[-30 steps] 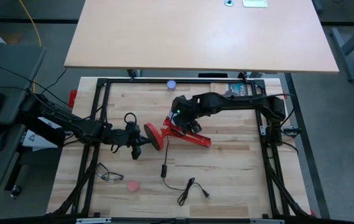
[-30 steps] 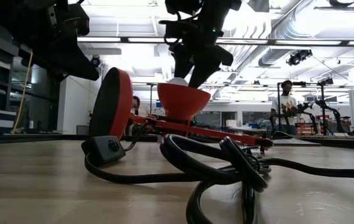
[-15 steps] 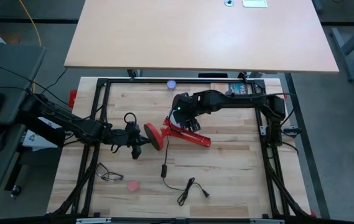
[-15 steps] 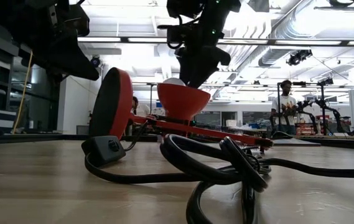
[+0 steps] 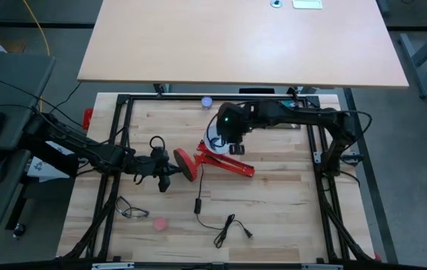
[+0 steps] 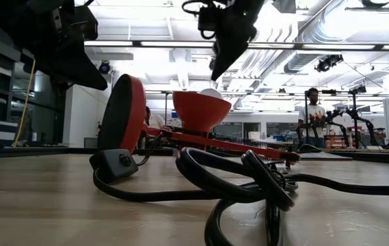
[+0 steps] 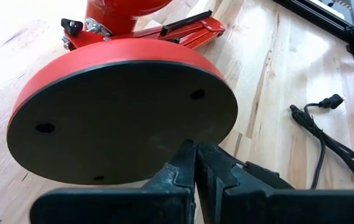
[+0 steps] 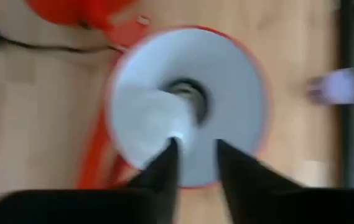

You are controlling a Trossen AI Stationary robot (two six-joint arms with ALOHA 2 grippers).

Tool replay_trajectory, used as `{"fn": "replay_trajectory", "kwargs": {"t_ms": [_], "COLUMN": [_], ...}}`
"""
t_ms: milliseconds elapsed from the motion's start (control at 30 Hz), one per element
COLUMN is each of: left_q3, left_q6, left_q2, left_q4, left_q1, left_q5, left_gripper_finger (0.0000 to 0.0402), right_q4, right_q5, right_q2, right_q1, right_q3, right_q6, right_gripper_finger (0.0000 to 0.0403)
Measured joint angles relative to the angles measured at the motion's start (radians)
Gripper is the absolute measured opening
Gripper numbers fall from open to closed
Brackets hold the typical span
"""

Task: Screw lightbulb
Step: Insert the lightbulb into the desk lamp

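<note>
A: What sits on the desk [image 5: 288,191]?

B: A red lamp [image 5: 215,156] lies near the middle, tipped over. Its round base [image 5: 185,165] stands on edge, the arm runs toward the right edge, and the shade [image 5: 218,140] opens upward.

A: And the arms?

B: The left arm reaches in from the left edge. Its end effector [image 7: 195,163] is closed on nothing by the base [image 7: 124,112], with the dark underside facing the wrist camera. The right arm comes from the right edge, and its end effector [image 5: 233,142] hangs above the shade, clear of it in the low view [image 6: 223,58].

A: Are the right fingers closed?

B: They stand apart, with nothing between them; the wrist view shows a gap over the shade's white inside [image 8: 186,102].

A: Where is the bulb?

B: The bulb [image 8: 153,115] rests inside the shade, leaning beside the dark socket [image 8: 189,93]. In the low view its white top [image 6: 210,92] just shows over the shade's red rim.

A: Anything smaller?

B: A black cord [image 5: 230,227] with a plug lies toward the near edge, a pink round thing [image 5: 160,223] sits near it, and a lavender round thing [image 5: 207,102] rests at the far edge.
</note>
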Motion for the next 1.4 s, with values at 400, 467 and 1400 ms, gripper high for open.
{"fn": "replay_trajectory", "kwargs": {"t_ms": [400,467,1400], "left_q3": [0.0,0.0,0.0], "left_q6": [-0.008,-0.009,-0.009], "left_q2": [0.0,0.0,0.0], "left_q4": [0.0,-0.001,-0.007], "left_q1": [0.0,0.0,0.0], "left_q5": [-0.013,-0.014,-0.018], "left_gripper_finger": [0.0,0.0,0.0], "right_q4": [-0.04,-0.049,0.109], "right_q5": [-0.128,-0.108,-0.031], "right_q2": [0.002,0.004,0.071], "right_q1": [0.037,0.047,0.015], "right_q3": [-0.018,-0.018,-0.018], "right_q6": [0.083,0.073,0.034], "right_gripper_finger": [0.0001,0.0001,0.0]}}
